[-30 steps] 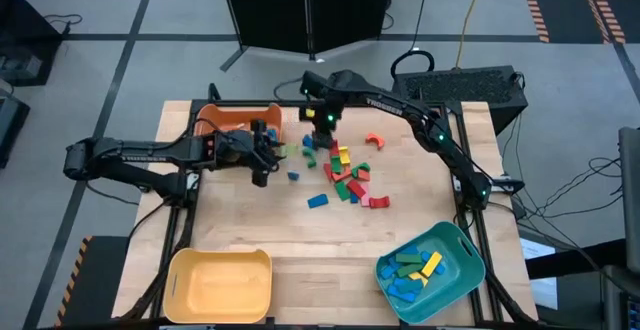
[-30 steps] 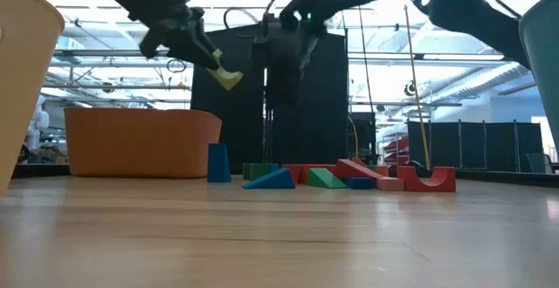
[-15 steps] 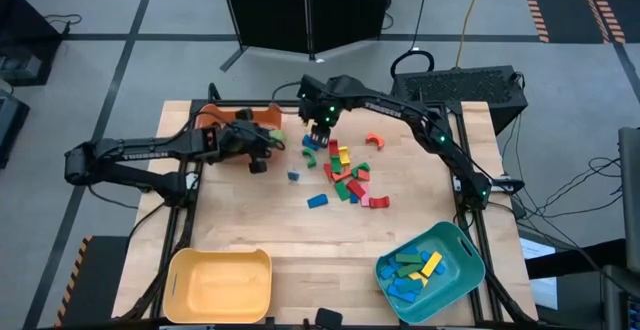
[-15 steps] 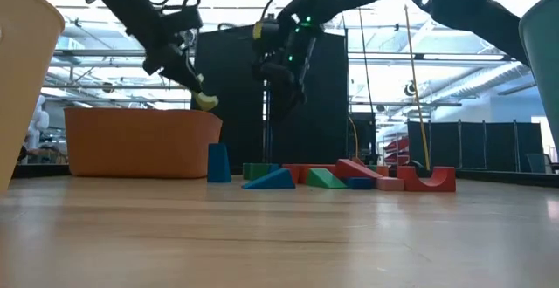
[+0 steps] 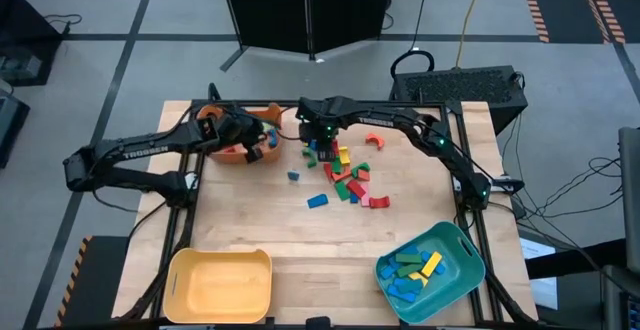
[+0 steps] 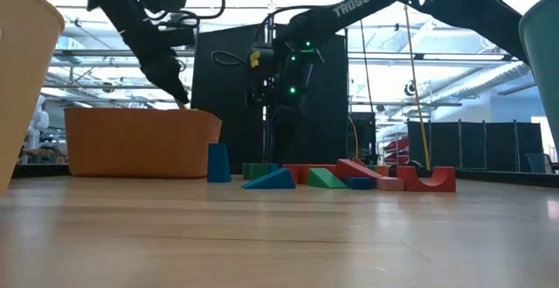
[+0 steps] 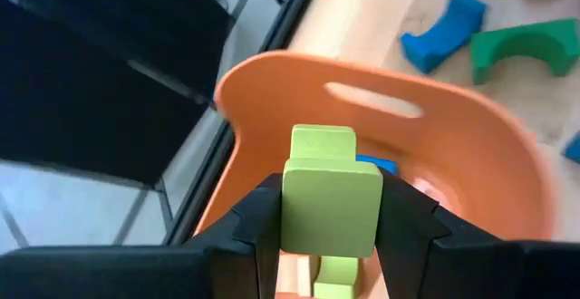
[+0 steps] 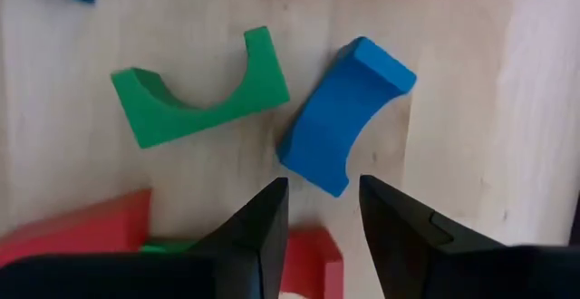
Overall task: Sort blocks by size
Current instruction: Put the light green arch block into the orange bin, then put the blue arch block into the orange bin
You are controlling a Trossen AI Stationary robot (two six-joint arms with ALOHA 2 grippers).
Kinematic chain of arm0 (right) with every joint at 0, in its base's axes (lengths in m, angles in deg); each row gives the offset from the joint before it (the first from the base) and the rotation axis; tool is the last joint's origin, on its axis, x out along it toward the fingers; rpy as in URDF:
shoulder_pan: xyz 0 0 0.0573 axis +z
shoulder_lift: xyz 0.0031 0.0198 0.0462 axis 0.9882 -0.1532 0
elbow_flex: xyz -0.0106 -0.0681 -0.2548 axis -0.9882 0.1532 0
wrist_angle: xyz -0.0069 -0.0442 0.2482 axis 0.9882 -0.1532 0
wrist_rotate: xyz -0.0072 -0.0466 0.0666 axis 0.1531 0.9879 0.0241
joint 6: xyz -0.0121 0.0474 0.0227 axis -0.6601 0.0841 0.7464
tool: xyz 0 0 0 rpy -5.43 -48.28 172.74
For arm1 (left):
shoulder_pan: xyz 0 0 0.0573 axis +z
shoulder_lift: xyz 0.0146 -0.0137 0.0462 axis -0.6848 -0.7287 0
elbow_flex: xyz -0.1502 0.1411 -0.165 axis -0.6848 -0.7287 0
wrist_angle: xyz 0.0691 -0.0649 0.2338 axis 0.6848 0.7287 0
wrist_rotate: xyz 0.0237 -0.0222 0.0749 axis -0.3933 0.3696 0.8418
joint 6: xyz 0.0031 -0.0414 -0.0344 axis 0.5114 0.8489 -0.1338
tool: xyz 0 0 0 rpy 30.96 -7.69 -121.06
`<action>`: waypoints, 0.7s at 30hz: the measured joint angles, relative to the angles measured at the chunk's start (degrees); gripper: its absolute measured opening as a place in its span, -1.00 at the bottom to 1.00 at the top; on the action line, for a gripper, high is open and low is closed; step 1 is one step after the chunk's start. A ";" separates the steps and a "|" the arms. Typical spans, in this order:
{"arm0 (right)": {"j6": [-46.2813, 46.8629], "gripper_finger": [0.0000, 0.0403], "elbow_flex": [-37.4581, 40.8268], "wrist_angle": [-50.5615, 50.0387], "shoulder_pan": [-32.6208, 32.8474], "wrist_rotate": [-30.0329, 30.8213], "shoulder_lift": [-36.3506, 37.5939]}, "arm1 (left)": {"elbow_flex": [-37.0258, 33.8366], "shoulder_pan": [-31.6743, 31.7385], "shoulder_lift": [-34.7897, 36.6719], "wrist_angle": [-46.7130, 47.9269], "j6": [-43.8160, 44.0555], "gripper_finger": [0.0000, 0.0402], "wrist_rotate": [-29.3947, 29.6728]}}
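We find the left gripper (image 7: 331, 222) clamped on a light green block (image 7: 332, 206) above the orange bin (image 5: 232, 152) at the bench's far edge. The right gripper (image 8: 323, 210), jaws narrowly parted and empty, hovers over the blocks (image 5: 345, 175) mid-bench.

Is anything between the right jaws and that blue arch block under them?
Nothing visible. The right gripper hangs with jaws open over the blue arch block, bare table between. A green arch lies beside it, apart.
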 joint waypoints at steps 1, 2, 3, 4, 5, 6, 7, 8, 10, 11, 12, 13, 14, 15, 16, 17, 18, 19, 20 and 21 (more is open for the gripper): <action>-1.25 -0.38 0.01 0.15 0.00 0.04 -0.02 | 0.00 0.83 0.00 0.00 0.68 -0.36 -0.04; -2.67 -0.38 0.01 0.40 0.01 0.04 -0.02 | 0.00 1.69 0.00 0.00 1.51 -0.35 -0.06; -4.14 -0.38 0.00 0.82 0.02 0.04 -0.01 | 0.00 2.57 0.00 0.00 2.26 -0.33 -0.11; -5.44 -0.38 -0.04 1.25 0.02 0.02 0.00 | 0.00 3.34 0.00 -0.02 3.06 -0.30 -0.13; -6.67 -0.38 -0.04 1.61 0.02 0.02 0.00 | 0.00 3.99 0.00 0.00 3.92 -0.27 -0.20; -7.90 -0.38 -0.04 1.73 -0.01 0.02 0.00 | 0.00 4.56 0.00 0.00 4.94 -0.24 -0.22; -9.22 -0.38 -0.02 1.75 -0.06 0.02 0.00 | -0.07 5.12 0.00 -0.07 5.46 -0.19 -0.24; -10.59 -0.38 -0.02 1.84 -0.10 -0.06 0.00 | -0.30 5.46 0.02 -0.28 6.21 -0.15 -0.28; -12.85 -0.38 -0.03 1.94 -0.13 -0.17 -0.01 | -1.20 6.24 0.02 -0.25 7.68 -0.06 -0.82; -13.92 -0.38 -0.04 1.92 -0.12 -0.16 -0.22 | -1.67 6.64 0.02 -0.19 8.19 -0.02 -1.21; -14.91 -0.38 -0.04 1.84 -0.13 -0.26 -0.34 | -2.07 6.99 0.02 -0.20 8.33 0.02 -1.92; -15.46 -0.38 -0.02 1.62 -0.13 -0.22 -0.46 | -2.42 7.24 0.02 -0.25 8.65 0.06 -2.37; -15.94 -0.38 -0.02 1.47 -0.13 -0.24 -0.52 | -2.72 7.45 0.02 -0.23 8.74 0.09 -2.68; -16.60 -0.38 -0.02 1.50 -0.13 -0.24 -0.52 | -2.93 7.64 0.02 -0.17 8.77 0.12 -2.89; -17.17 -0.38 -0.02 1.53 -0.13 -0.28 -0.52 | -2.97 7.79 0.02 -0.14 8.88 0.14 -2.92; -17.73 -0.38 -0.02 1.53 -0.13 -0.30 -0.52 | -2.97 7.81 0.02 -0.23 9.25 0.16 -2.97; -18.24 -0.38 -0.03 1.56 -0.13 -0.31 -0.52 | -2.97 7.81 0.02 -0.31 9.47 0.17 -2.97; -18.66 -0.38 -0.02 1.55 -0.13 -0.31 -0.52 | -2.97 7.81 0.02 -0.35 9.61 0.17 -2.97; -19.13 -0.38 -0.02 1.53 -0.13 -0.36 -0.52 | -2.97 7.79 0.02 -0.49 9.63 0.18 -2.97; -19.77 -0.38 -0.02 1.49 -0.13 -0.51 -0.52 | -2.97 7.76 0.02 -0.83 9.68 0.18 -2.99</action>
